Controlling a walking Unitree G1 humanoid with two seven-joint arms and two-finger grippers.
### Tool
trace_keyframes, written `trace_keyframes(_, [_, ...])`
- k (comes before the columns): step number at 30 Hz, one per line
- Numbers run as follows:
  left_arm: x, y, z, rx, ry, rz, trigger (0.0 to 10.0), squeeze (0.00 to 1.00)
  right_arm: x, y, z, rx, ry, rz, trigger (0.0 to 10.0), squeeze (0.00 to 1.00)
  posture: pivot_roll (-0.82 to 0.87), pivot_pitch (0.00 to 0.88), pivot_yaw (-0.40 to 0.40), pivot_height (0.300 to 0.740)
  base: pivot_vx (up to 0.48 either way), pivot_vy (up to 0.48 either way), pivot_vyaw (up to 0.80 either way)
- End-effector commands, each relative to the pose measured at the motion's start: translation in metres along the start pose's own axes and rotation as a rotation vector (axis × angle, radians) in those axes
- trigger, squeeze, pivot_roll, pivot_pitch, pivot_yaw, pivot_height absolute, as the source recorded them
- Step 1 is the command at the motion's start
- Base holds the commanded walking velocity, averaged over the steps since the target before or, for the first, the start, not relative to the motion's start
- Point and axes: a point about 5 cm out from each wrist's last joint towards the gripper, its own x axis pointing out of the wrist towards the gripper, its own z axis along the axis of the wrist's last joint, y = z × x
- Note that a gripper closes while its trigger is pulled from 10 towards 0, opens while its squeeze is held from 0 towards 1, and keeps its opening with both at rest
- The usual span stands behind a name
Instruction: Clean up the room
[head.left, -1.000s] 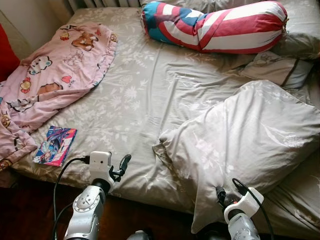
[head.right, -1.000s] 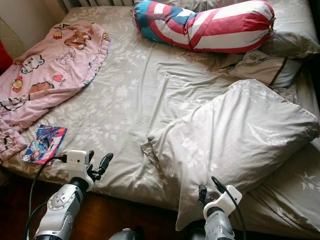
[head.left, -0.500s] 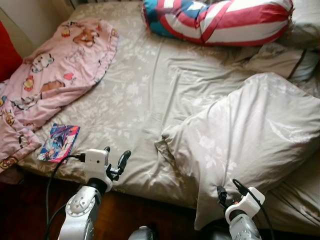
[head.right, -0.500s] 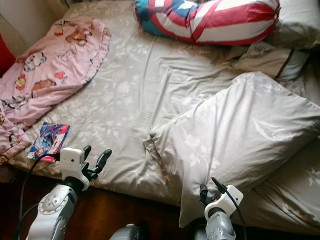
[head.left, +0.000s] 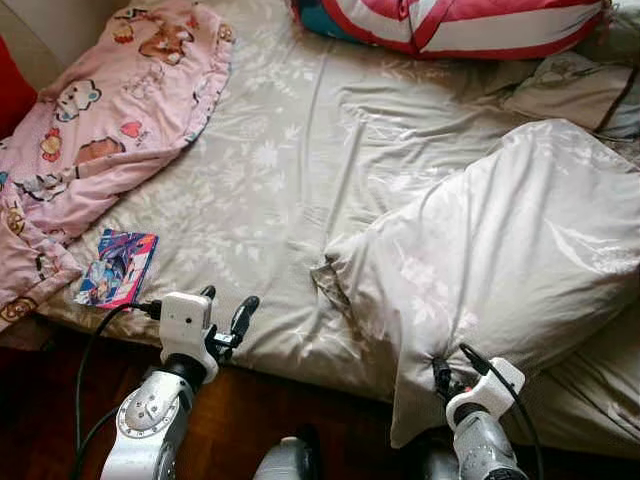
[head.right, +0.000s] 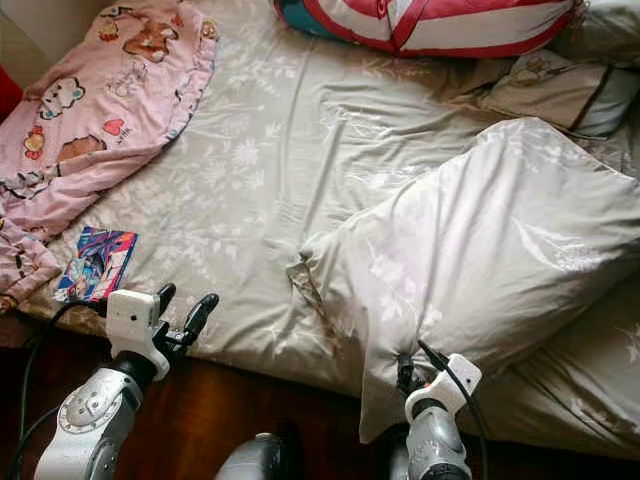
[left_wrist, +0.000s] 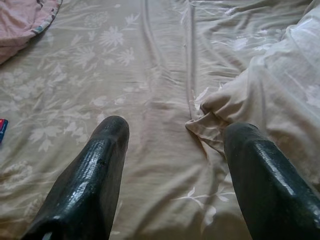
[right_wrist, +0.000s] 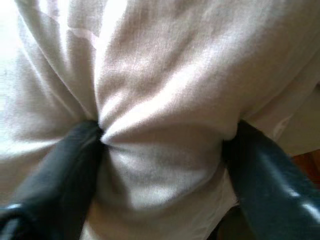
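A large beige floral pillow (head.left: 500, 260) lies askew on the right half of the bed, with its near corner hanging over the front edge. My right gripper (head.left: 440, 372) is at that corner, open and pressed into the pillow. In the right wrist view the black fingers (right_wrist: 55, 170) stand wide apart, pressing into its fabric (right_wrist: 160, 100). My left gripper (head.left: 228, 297) hovers open over the bed's front edge, left of the pillow, with nothing between its fingers (left_wrist: 95, 170). A colourful comic book (head.left: 115, 268) lies on the sheet further left.
A pink cartoon blanket (head.left: 110, 110) is heaped on the bed's left side. A red, white and blue bolster (head.left: 450, 18) and a small cushion (head.left: 575, 90) lie at the head. The beige sheet (head.left: 290, 150) is wrinkled. Dark wooden floor (head.left: 50, 400) runs under me.
The camera has moved closer and tilted down, so the bed sits higher in the picture. My right gripper has pressed into the pillow's near corner and bunched it. The left gripper stays open.
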Motion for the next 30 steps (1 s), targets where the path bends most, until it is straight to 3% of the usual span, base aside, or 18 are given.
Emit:
trace_keyframes(1, [-0.009, 0.005, -0.004, 0.006, 0.040, 0.017, 10.0, 0.00, -0.007, 0.001, -0.027, -0.014, 0.103, -0.004, 0.0, 0.00, 0.28, 0.407, 0.222, 0.740, 0.000, 0.000, 0.00])
trace_keyframes(13, [-0.012, 0.002, -0.009, -0.031, 0.074, 0.027, 10.0, 0.00, -0.011, -0.010, -0.034, -0.089, 0.122, -0.045, 0.0, 0.00, 0.27, 0.408, 0.223, 0.740, 0.000, 0.000, 0.00])
trace_keyframes(30, [-0.007, 0.005, -0.008, -0.043, 0.071, 0.049, 10.0, 0.00, -0.007, -0.006, -0.025, -0.088, 0.091, -0.053, 0.0, 0.00, 0.25, 0.391, 0.201, 0.740, 0.000, 0.000, 0.00])
